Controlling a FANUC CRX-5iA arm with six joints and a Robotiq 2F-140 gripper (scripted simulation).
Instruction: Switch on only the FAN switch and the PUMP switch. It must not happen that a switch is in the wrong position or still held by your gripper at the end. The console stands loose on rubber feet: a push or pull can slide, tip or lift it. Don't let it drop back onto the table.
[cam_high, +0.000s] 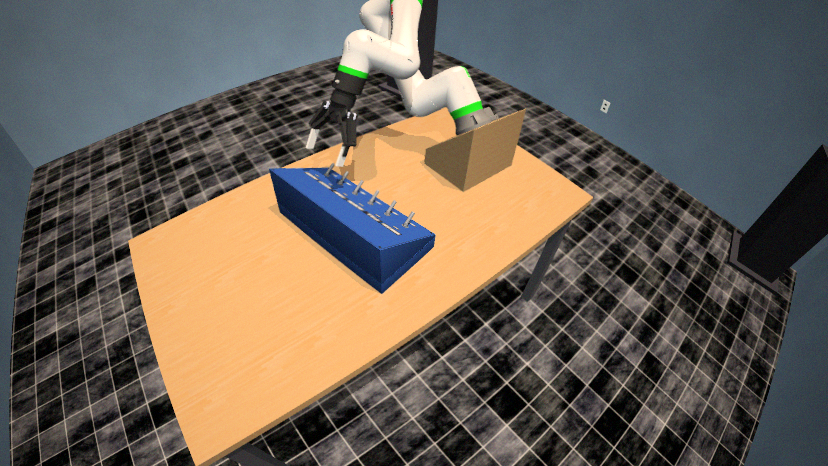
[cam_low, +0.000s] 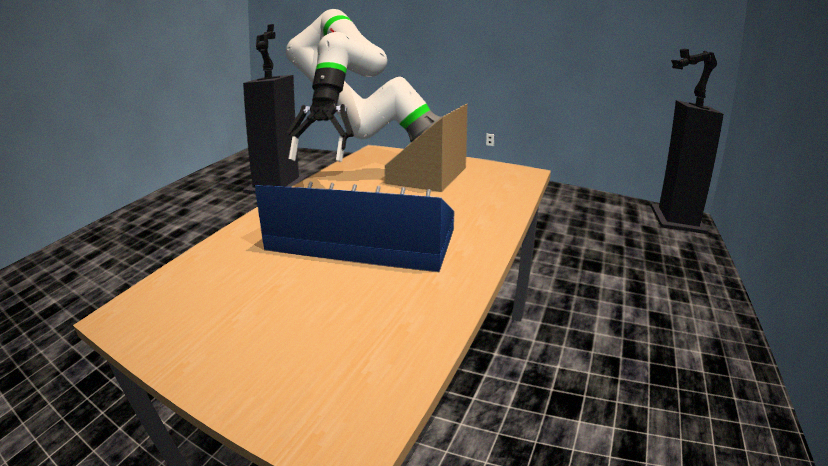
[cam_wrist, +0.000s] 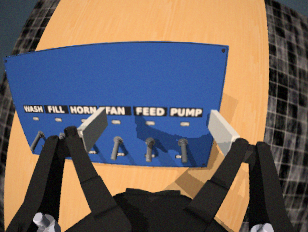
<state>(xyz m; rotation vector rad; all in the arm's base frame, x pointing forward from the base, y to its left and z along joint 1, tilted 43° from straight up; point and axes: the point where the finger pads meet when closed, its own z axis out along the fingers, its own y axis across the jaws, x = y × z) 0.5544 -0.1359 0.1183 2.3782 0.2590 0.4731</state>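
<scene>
Blue console (cam_high: 347, 231) lying slantwise across the tabletop (cam_high: 231, 324), nearer the edge where the arm is mounted than the opposite edge, sloped switch face turned toward the arm. Brown cardboard wedge (cam_high: 475, 153) standing apart from it near the arm-side corner. Six small metal levers in a row, labelled WASH, FILL, HORN, FAN, FEED, PUMP in the wrist view. FAN switch (cam_wrist: 117, 148) fourth along, PUMP switch (cam_wrist: 182, 151) last, beside the console's end. All visible levers leaning alike; neither target judged flipped yet.

Jaws spread wide, pinching nothing, hanging above and behind the PUMP end of the row, touching neither lever nor console.

Handling, as a judgement: stiff, thin levers with a likely snap action, probably too slim and too close together to pinch comfortably. Better nudged with one fingertip against the lever's upper part, along its throw only. Console likely light and free to skate on its feet, so press short and gentle, angled down into the tabletop rather than sideways. Keep clear of FEED between the two targets and of HORN next to FAN.
</scene>
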